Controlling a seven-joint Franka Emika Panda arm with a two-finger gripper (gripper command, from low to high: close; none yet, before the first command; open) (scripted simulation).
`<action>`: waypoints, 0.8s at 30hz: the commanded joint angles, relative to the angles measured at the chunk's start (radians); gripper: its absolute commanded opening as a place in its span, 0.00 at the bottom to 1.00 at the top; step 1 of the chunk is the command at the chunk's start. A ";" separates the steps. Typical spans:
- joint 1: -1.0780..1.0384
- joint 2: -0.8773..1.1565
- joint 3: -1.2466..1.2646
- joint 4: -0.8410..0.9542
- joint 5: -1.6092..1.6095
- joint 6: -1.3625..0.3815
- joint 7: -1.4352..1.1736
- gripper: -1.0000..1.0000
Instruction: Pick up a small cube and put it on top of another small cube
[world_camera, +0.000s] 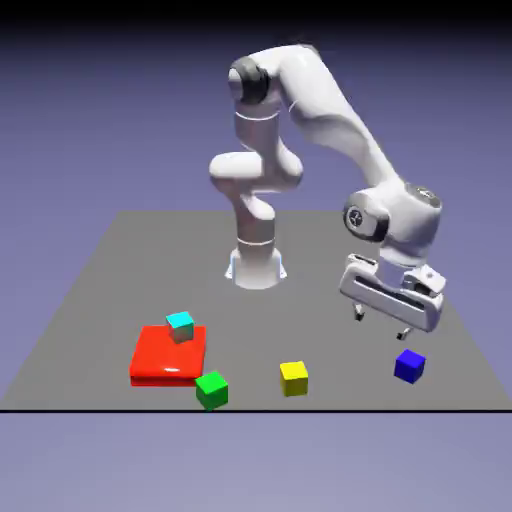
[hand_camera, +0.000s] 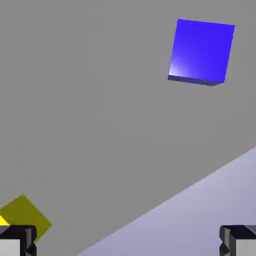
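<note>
The white arm (world_camera: 300, 120) rises from its base near the middle of the surface, bends over at the shoulder and slopes down toward the exterior view's right. Its hand hangs low with the gripper (world_camera: 381, 326) pointing down at the surface, the two fingers spread wide apart with nothing between them. The fingertips hover above the surface without touching it.

The small dark blue cube (world_camera: 409, 365) sits on the surface just below and slightly toward the exterior view's right of the gripper, near the front edge, apart from the fingers. In the hand view the dark blue cube (hand_camera: 202, 51) shows in the upper right, off the line between the two grey fingertips (hand_camera: 18, 240) at the bottom corners, so the gripper is not centred over it.

The grey surface (world_camera: 120, 260) is flat and plain. Toward the exterior view's left lies a flat red block (world_camera: 160, 358), and the small cyan cube (world_camera: 180, 325) rests on top of it, near its back edge. A green cube (world_camera: 211, 389) stands just in front of the red block's right corner. A yellow cube (world_camera: 293, 377) sits between the green cube and the dark blue cube; a corner of it shows at the hand view's lower left. Behind everything is a plain blue-violet backdrop (world_camera: 100, 120), darker toward the top.
</note>
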 joint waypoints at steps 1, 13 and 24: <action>0.001 0.022 0.012 0.018 -0.009 -0.019 -0.044 0.50; 0.009 0.284 0.153 0.228 -0.119 -0.247 -0.565 0.50; 0.016 0.492 0.265 0.395 -0.206 -0.427 -0.980 0.50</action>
